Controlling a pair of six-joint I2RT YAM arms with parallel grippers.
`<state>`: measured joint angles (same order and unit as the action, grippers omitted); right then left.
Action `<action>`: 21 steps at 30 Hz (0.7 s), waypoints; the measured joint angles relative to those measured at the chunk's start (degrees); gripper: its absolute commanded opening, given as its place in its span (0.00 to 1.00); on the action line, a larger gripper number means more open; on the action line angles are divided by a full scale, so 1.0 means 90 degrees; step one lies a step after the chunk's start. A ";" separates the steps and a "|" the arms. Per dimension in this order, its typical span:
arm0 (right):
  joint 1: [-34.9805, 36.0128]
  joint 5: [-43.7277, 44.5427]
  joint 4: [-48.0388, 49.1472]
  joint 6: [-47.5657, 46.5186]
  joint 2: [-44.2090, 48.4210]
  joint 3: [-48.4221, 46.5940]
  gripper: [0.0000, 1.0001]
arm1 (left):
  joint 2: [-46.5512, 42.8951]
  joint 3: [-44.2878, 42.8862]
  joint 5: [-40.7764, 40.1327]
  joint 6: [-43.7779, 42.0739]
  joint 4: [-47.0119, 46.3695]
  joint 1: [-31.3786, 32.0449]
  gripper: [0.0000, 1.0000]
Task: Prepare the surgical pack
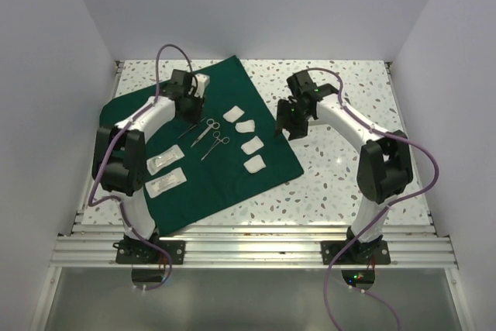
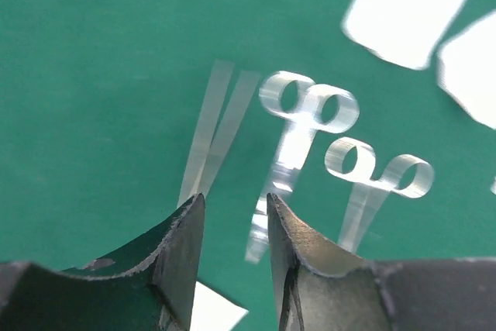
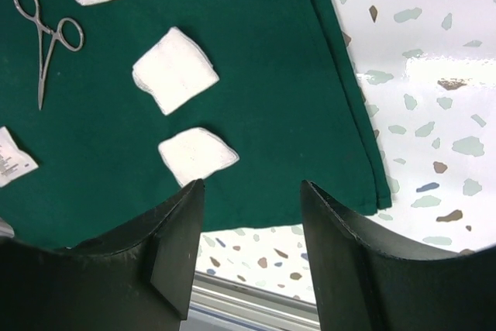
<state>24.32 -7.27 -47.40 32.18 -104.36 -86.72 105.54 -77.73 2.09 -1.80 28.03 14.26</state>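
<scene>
four gauze pads (image 1: 251, 145) on flat green drape (image 1: 225, 184); left gripper (image 2: 232, 207) narrow, right gripper (image 3: 252, 187) wide, both empty

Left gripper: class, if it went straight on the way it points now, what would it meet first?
Probably the green drape, in the narrow strip between the tweezers and the nearest ringed instrument; depth is unclear, so the left gripper might clip either.
</scene>
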 measured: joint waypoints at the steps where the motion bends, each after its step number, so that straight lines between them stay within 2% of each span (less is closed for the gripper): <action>1: 0.0000 -0.0007 -0.0022 -0.0041 -0.0019 -0.0019 0.57 | 0.0109 -0.0121 -0.0019 -0.0044 0.0002 -0.0141 0.43; 5: 0.0000 -0.0053 -0.0112 -0.0180 -0.0053 -0.0024 0.57 | 0.0539 -0.0393 -0.0121 -0.0114 0.0092 -0.0517 0.45; 13: -0.0005 -0.0214 -0.0175 -0.0410 -0.0180 -0.0063 0.57 | 0.1100 -0.0639 -0.0090 -0.0219 0.0350 -0.0522 0.47; 18: -0.0039 -0.0313 -0.0170 -0.0466 -0.0223 -0.0063 0.57 | 0.1137 -0.0639 -0.0090 -0.0260 0.0357 -0.0522 0.45; 21: -0.0046 -0.0316 -0.0172 -0.0469 -0.0248 -0.0063 0.57 | 0.1207 -0.0639 -0.0092 -0.0262 0.0352 -0.0525 0.40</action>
<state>23.90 -10.11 -48.95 27.97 -106.59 -87.29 116.40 -83.48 1.26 -4.16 31.20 9.54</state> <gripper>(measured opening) 0.572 0.431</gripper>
